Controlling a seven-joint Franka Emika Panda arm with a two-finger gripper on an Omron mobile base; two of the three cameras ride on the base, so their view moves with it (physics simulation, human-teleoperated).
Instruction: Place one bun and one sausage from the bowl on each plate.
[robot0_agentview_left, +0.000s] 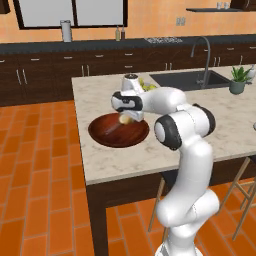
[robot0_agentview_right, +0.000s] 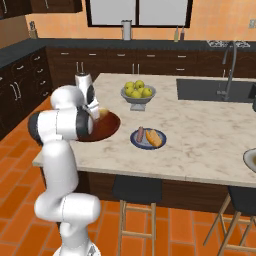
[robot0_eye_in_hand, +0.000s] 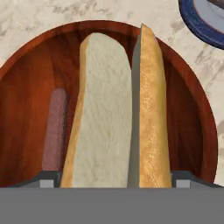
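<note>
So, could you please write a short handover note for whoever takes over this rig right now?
Gripper: shut on a bun, above the bowl.
Bowl: one sausage lies in it, beside the held bun.
Blue plate: already has a bun and a sausage.
Second plate: partly visible at the right edge of the right base view; contents cannot be told.
Left: carry the bun there, then the sausage.

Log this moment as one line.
gripper: shut on bun, over bowl | sausage in bowl | blue plate: bun, sausage
</note>
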